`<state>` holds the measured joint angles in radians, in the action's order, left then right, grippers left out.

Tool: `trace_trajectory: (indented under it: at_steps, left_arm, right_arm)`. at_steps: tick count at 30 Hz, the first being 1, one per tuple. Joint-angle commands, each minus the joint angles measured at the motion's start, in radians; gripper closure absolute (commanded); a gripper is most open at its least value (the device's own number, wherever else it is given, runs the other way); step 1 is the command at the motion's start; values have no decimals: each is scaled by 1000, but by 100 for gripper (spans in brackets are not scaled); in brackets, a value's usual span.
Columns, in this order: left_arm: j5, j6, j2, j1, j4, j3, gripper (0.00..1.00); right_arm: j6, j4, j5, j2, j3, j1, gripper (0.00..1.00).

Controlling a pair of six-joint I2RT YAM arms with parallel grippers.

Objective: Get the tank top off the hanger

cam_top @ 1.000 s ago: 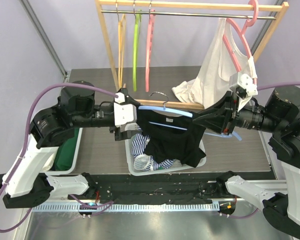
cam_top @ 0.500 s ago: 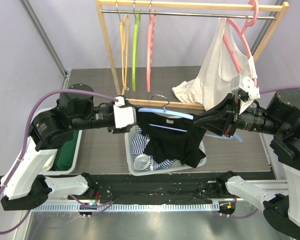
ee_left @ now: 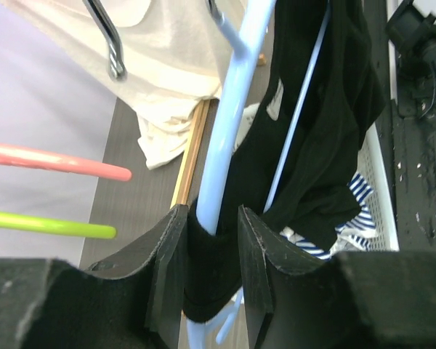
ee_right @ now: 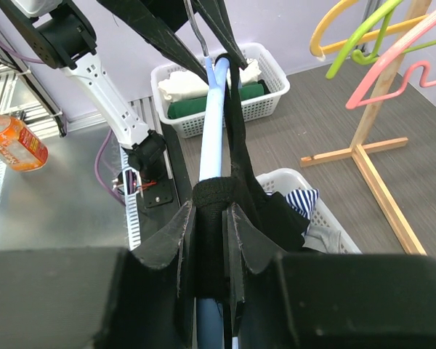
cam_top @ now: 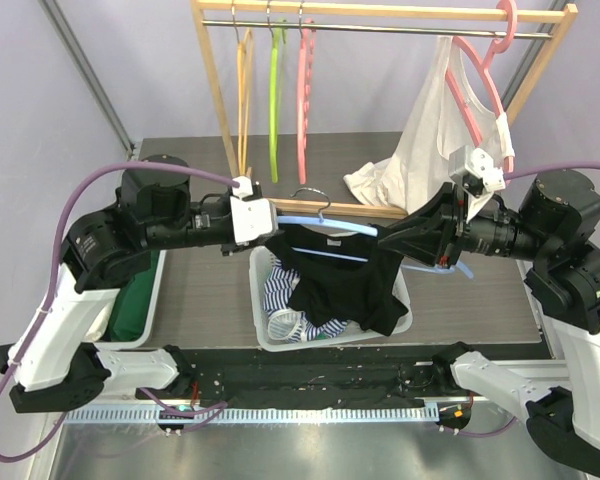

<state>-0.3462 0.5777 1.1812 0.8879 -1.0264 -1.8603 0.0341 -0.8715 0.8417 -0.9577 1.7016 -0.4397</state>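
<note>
Top external: black tank top (cam_top: 335,275) hangs on blue hanger (cam_top: 355,228) directly above white basket (cam_top: 263,330). Left gripper (ee_left: 212,218) is closing on the fabric at the hanger's left shoulder. Right gripper (ee_right: 211,207) clamps the hanger's right end, strap caught between its jaws. Both grippers are above the basket.

Both arms reach inward, roughly level. The left gripper (ee_left: 211,222) is closing on the tank top (ee_left: 312,109); the right gripper (ee_right: 211,211) clamps the hanger (ee_right: 212,123).
</note>
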Motion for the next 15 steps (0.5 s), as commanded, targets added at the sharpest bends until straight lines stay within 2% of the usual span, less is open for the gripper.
trace_trajectory:
  at_steps: [1,11,15]
  left_arm:
    - [-68,-68,32,-1,52,-82,63]
    - [-86,-104,63,0,54,-119,66]
    - [-88,-104,69,0,55,-123,76]
  right_arm:
    - [-33,155,20,-7,-23,-4,99]
    - [-112,316,34,-1,-103,-4,99]
    - [-140,374,31,10,-154,-4,99]
